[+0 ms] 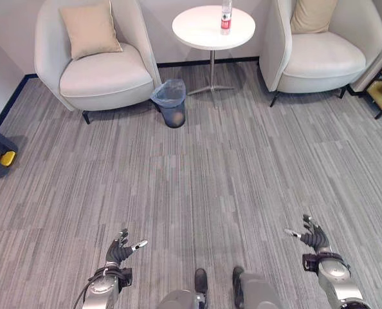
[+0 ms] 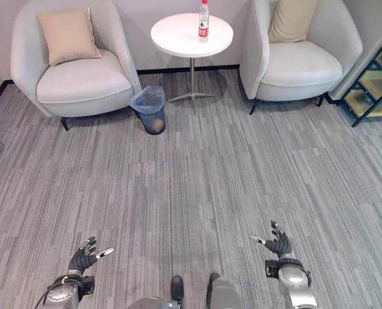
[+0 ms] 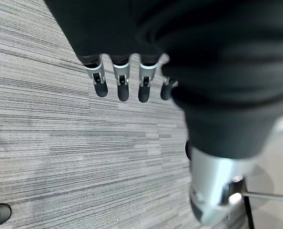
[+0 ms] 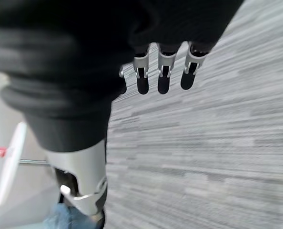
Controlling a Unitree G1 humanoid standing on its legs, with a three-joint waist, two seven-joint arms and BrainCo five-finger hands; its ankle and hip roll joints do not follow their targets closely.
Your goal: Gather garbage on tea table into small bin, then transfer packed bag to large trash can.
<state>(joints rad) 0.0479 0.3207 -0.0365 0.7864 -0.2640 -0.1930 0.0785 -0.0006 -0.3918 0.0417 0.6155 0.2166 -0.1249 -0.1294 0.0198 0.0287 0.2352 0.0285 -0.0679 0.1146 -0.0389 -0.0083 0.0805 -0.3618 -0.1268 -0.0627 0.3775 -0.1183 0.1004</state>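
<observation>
Grey striped carpet covers the floor of a lounge, with a round white tea table on a thin metal stem standing at the far side between two pale armchairs, the left one and the right one, each carrying a beige cushion. One clear bottle with a red label stands upright on the tabletop, toward its right edge. A small bin lined with a bluish bag sits on the carpet just beside the left armchair, near the table's foot. The left eye view also takes in a dark object with a yellow patch at the left edge; the right eye view shows more of a dark-framed shelf at the right. Both hands hang low over bare carpet, well apart from the table: the left hand and the right hand have fingers spread and relaxed, holding nothing (the wrist views confirm straight fingers above carpet).
</observation>
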